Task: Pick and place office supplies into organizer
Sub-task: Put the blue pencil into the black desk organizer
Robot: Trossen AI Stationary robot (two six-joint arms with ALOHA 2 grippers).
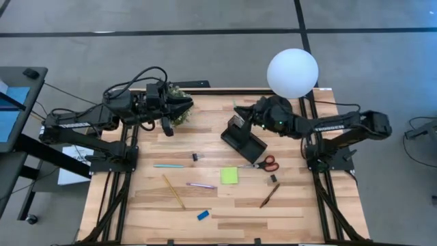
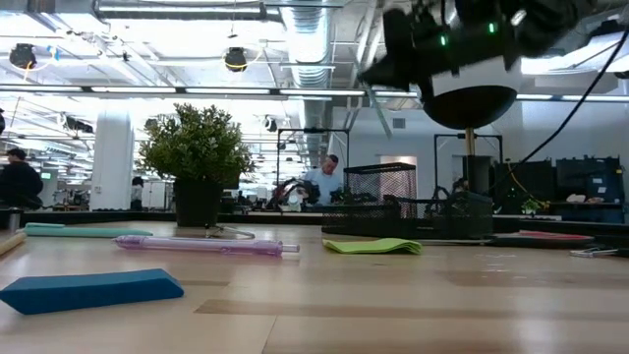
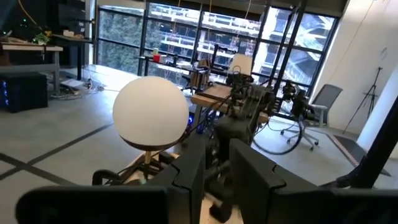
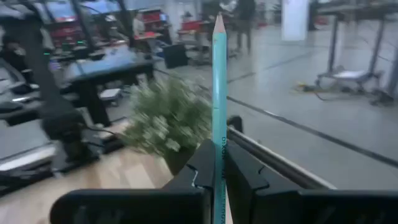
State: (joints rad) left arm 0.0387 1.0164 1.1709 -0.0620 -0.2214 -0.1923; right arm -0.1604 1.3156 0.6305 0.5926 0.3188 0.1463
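Note:
My right gripper (image 1: 240, 115) hovers over the far end of the black organizer (image 1: 244, 142) and is shut on a teal pencil (image 4: 219, 74). My left gripper (image 1: 183, 106) waits by the potted plant at the far left, its fingers a little apart. On the table lie red-handled scissors (image 1: 265, 164), a lime-green sticky-note pad (image 1: 229, 175), a yellow pencil (image 1: 173, 191), a pink pen (image 1: 201, 185), a teal pen (image 1: 168, 166), a brown pen (image 1: 269, 195), a blue eraser (image 1: 203, 215) and two black clips (image 1: 196, 157). My right gripper pinches the teal pencil by its shaft (image 4: 219, 134) between the two fingers. The pencil stands roughly upright across the fingers, its sharpened tip (image 4: 219, 20) sticking out well beyond them. It is lifted clear of the table.
A lamp with a white globe (image 1: 292, 73) stands at the far right, close behind the right arm. The green potted plant (image 2: 197, 157) stands at the far edge beside the left gripper. Bare wood lies along the near edge around the eraser (image 2: 93, 290).

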